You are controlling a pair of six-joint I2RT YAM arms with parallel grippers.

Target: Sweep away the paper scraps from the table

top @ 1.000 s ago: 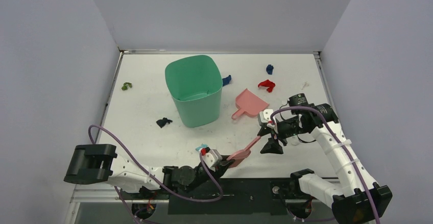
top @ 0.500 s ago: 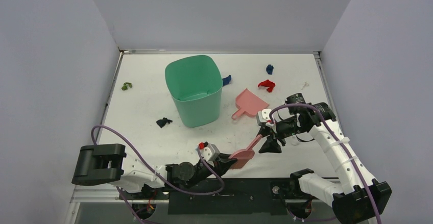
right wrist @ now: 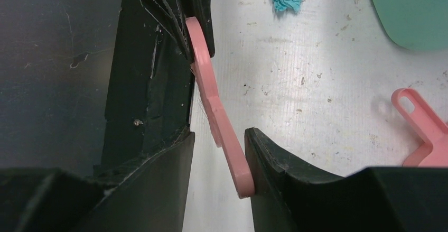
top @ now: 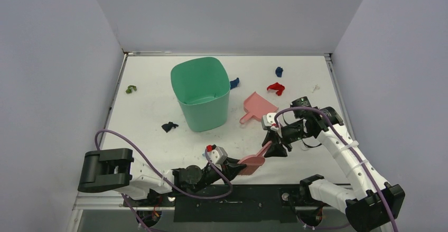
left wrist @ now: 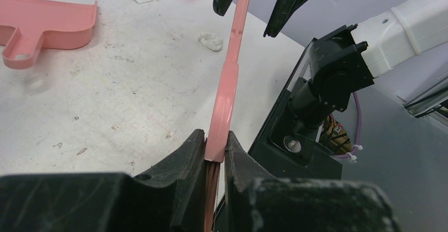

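L pincer clamps pink brush; R pincer half-open round its handle.

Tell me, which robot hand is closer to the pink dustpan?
Right. The right hand hovers just short of the pink dustpan, straddling the handle of the pink brush. The left hand is farther away, at the near edge of the table, gripping the brush's other end.

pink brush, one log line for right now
phase: brush handover | left claw: shut on pink brush head | right claw: open, astride handle, not clamped | pink dustpan: on table, untouched
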